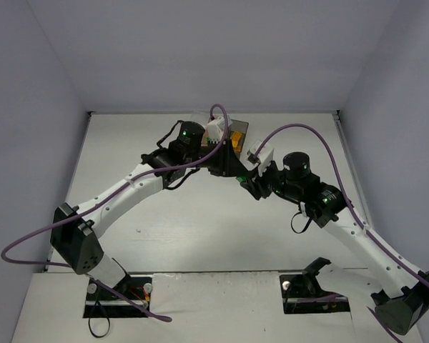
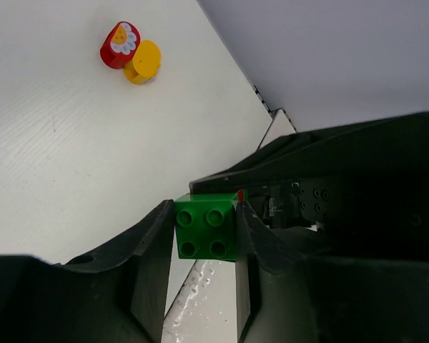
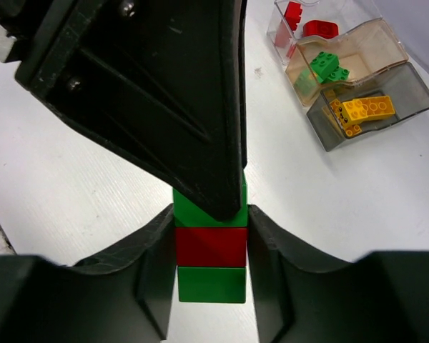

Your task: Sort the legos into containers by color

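Note:
A green-red-green lego stack (image 3: 210, 246) is between both grippers above the table. My right gripper (image 3: 211, 225) is opening around its red middle brick. My left gripper (image 2: 204, 214) is shut on the stack's end green brick (image 2: 206, 229), studs facing the camera; its black body covers that end in the right wrist view. In the top view the left gripper (image 1: 225, 168) and right gripper (image 1: 249, 183) meet at the table's middle. Three boxes stand in a row: a clear one (image 3: 277, 30) with red bricks, an orange-tinted one (image 3: 375, 41) with green bricks, a dark grey one (image 3: 407, 89) with yellow bricks.
A red round piece with a flower print (image 2: 120, 44) and a yellow round piece (image 2: 143, 61) lie together on the white table. The boxes (image 1: 236, 136) stand just behind the left wrist in the top view. Grey walls enclose the table on three sides.

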